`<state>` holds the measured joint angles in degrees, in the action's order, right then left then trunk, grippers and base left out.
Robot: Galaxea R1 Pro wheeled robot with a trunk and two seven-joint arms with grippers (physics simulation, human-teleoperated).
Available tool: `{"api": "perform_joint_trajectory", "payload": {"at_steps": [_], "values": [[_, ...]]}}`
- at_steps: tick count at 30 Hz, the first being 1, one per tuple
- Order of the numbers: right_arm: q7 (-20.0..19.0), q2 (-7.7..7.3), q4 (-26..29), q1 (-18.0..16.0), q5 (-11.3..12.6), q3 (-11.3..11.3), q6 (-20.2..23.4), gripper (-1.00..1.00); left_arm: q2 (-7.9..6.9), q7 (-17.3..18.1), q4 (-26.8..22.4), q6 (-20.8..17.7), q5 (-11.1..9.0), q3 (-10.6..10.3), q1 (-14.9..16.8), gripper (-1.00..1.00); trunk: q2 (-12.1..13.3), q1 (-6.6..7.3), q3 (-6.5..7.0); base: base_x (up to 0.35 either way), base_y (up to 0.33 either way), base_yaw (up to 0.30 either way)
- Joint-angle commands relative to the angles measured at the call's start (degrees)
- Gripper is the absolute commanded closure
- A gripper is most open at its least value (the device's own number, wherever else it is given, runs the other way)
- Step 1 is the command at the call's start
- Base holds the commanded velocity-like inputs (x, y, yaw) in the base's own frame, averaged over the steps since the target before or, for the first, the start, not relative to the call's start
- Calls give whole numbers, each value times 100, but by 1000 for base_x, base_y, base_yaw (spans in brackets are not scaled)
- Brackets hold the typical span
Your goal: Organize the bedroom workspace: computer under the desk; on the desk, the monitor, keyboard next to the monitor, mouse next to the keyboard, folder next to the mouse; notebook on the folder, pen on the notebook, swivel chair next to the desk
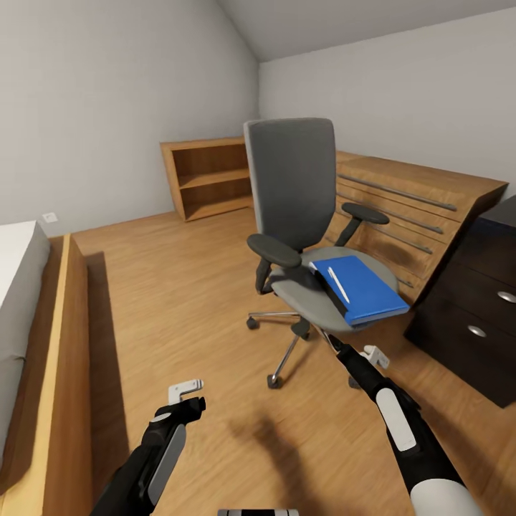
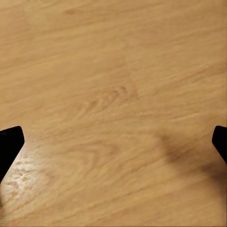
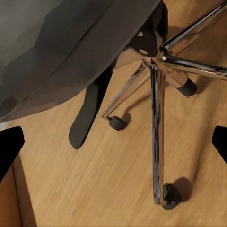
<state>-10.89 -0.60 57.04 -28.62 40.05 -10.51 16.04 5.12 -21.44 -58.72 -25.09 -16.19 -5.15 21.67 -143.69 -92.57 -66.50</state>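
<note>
The grey swivel chair [image 1: 294, 215] stands mid-room on the wood floor. On its seat lies the blue folder [image 1: 365, 290], with the white pen [image 1: 338, 284] across its left part and the dark notebook [image 1: 326, 290] showing along that edge. My right gripper [image 1: 332, 338] is open just below the seat's front edge. The right wrist view has the gripper [image 3: 113, 142] looking under the seat at the chair's chrome base [image 3: 156, 94]. My left gripper [image 1: 190, 407] [image 2: 113, 142] hangs open over bare floor. The desk, monitor, keyboard, mouse and computer are out of view.
A slanted wooden drawer unit [image 1: 408, 208] stands behind the chair. A black cabinet [image 1: 480, 315] with drawers is at the right. A low open shelf [image 1: 208, 175] sits against the back wall. A bed in a wooden frame [image 1: 68, 344] runs along the left.
</note>
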Motion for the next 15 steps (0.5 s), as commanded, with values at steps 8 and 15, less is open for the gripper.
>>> {"api": "perform_joint_trajectory", "payload": {"at_steps": [8, 15], "values": [[-21, -2, 6, -5, 42, -19, 40, -100, -3, -52, -8, -14, -60, -13, 2, -100, -2, -1, -5, 183, 0, 0], [-24, -2, 7, -3, 38, -19, 40, -100, -3, -45, -8, -14, -60, -12, 3, -100, -2, -1, -5, 268, 0, 0]]}}
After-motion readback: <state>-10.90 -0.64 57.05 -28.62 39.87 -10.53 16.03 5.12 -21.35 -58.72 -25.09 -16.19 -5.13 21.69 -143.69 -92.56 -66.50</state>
